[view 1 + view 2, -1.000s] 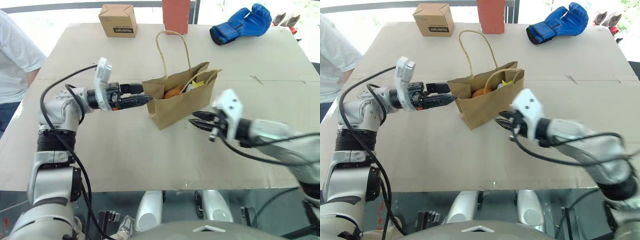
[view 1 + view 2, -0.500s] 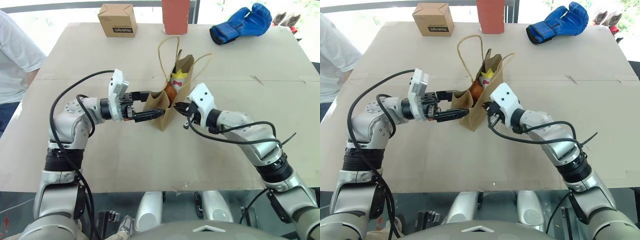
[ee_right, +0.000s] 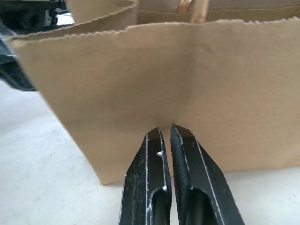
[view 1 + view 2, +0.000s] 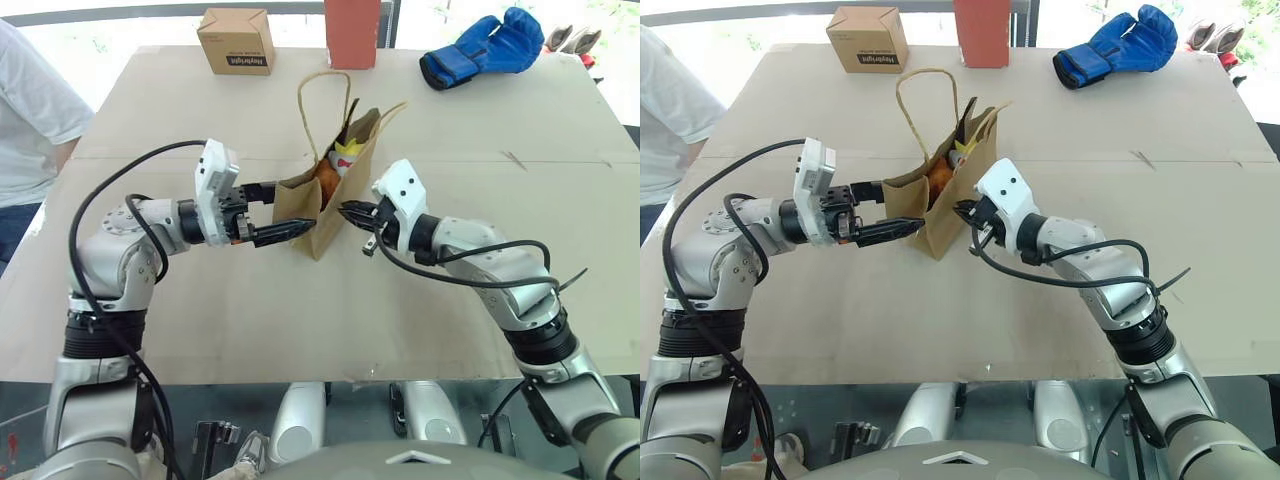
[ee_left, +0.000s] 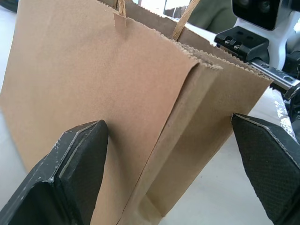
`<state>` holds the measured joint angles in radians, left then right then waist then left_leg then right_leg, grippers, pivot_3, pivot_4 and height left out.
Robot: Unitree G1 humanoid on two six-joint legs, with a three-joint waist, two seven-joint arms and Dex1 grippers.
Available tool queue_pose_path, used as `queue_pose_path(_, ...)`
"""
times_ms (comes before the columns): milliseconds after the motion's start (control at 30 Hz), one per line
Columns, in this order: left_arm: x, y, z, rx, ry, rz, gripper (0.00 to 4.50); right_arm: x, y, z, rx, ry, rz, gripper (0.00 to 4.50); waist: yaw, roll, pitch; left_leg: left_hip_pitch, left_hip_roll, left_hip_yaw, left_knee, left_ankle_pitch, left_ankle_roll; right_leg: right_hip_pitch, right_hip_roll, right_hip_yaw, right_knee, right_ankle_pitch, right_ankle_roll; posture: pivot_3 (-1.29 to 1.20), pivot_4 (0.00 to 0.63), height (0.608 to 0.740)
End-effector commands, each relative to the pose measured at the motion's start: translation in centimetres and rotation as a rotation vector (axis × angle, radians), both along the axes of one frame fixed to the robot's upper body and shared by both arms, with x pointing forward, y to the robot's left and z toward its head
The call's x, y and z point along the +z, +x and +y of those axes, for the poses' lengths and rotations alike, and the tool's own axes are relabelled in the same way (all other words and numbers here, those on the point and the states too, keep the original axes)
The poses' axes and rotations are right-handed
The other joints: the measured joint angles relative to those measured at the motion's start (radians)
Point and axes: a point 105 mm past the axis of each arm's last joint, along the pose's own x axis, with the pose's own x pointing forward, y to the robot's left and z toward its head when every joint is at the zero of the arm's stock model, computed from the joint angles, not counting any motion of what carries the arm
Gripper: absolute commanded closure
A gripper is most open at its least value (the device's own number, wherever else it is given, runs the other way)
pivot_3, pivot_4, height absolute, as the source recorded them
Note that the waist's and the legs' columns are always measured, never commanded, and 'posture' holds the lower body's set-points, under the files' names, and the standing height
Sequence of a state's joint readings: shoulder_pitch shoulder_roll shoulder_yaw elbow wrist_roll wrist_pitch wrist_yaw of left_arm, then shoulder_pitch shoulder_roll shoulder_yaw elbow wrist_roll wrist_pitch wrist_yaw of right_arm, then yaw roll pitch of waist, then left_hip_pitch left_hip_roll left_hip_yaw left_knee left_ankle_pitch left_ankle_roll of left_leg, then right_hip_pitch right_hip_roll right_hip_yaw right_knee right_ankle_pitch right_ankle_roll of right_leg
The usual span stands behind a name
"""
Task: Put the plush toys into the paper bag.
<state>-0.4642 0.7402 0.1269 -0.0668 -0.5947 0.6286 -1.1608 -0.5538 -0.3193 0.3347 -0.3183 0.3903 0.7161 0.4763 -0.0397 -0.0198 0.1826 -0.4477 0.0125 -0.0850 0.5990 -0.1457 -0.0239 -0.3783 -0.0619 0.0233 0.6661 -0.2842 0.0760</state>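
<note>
Bag (image 4: 318, 200) stands between spread left end effector (image 4: 290, 208) and pressed-together right end effector (image 4: 345, 209).

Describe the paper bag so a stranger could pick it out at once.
On the wide tan table, look to the middle, between the left gripper and the right gripper. The paper bag stands there, plain brown with looped handles and toys inside, unlike the closed cardboard box at the far edge.

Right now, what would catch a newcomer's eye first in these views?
The brown kraft paper bag stands mid-table, squeezed between both arms: the open left gripper straddles one end, while the shut right gripper points at its other side. Inside it show the orange-brown plush toy and the white one with yellow and red. A blue boxing glove lies at the table's far right.
</note>
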Motion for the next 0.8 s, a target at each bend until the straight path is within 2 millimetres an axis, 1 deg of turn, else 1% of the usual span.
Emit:
queue_pose_path(33,1.8,-0.3,1.0,0.008,-0.007,-0.056,0.00,2.0,-0.4,0.0,0.025,0.028,-0.070,4.46,0.000,0.000,0.000,0.000,0.000,0.000,0.000,0.000,0.000,0.000,0.000,0.000,0.000,0.000,0.000,0.00,0.150,0.740)
queue_pose_path(133,2.0,-0.5,1.6,0.004,0.003,-0.038,0.00,2.1,-0.4,0.1,0.035,0.026,-0.074,4.46,0.000,0.000,0.000,0.000,0.000,0.000,0.000,0.000,0.000,0.000,0.000,0.000,0.000,0.000,0.000,0.00,0.150,0.740)
queue_pose_path(267,1.7,-0.9,1.2,-0.013,0.021,-0.040,0.00,2.4,-0.4,0.2,0.045,0.027,-0.083,4.46,0.000,0.000,0.000,0.000,0.000,0.000,0.000,0.000,0.000,0.000,0.000,0.000,0.000,0.000,0.000,0.00,0.150,0.740)
queue_pose_path(367,1.2,-1.5,0.8,-0.009,0.036,-0.043,0.00,3.1,-0.7,0.5,0.062,0.050,-0.091,4.46,0.000,0.000,0.000,0.000,0.000,0.000,0.000,0.000,0.000,0.000,0.000,0.000,0.000,0.000,0.000,0.00,0.150,0.740)
queue_pose_path(467,1.2,-1.6,1.3,0.053,0.031,-0.054,0.00,3.5,-1.1,0.8,0.091,0.072,-0.090,4.46,0.000,0.000,0.000,0.000,0.000,0.000,0.000,0.000,0.000,0.000,0.000,0.000,0.000,0.000,0.000,0.00,0.150,0.740)
queue_pose_path(533,0.8,-1.8,1.3,0.087,0.052,-0.065,0.00,3.6,-1.2,0.9,0.104,0.087,-0.085,4.46,-0.001,0.000,0.000,0.000,0.000,0.000,0.000,0.000,0.000,0.000,0.000,0.001,0.000,0.000,0.000,0.00,0.150,0.740)
queue_pose_path(600,0.5,-1.2,1.1,0.163,0.037,-0.087,0.00,3.6,-1.3,1.0,0.114,0.093,-0.082,4.46,0.000,0.001,0.000,0.000,0.000,0.000,0.000,0.000,0.000,0.000,0.000,0.001,0.001,0.000,0.000,0.00,0.150,0.740)
queue_pose_path(667,0.3,-0.6,0.7,0.246,0.002,-0.085,0.00,3.6,-1.2,1.2,0.120,0.093,-0.079,4.46,0.004,0.000,0.000,0.001,0.000,0.000,0.000,0.000,0.000,0.000,0.000,0.001,0.001,0.000,0.000,0.00,0.150,0.740)
queue_pose_path(800,-0.4,-0.4,-0.7,0.335,-0.036,-0.095,0.00,3.5,-1.3,1.3,0.129,0.095,-0.074,4.46,0.004,0.000,0.000,0.000,0.000,0.001,0.001,0.000,0.000,0.000,0.000,0.001,0.001,0.000,0.000,0.00,0.150,0.740)
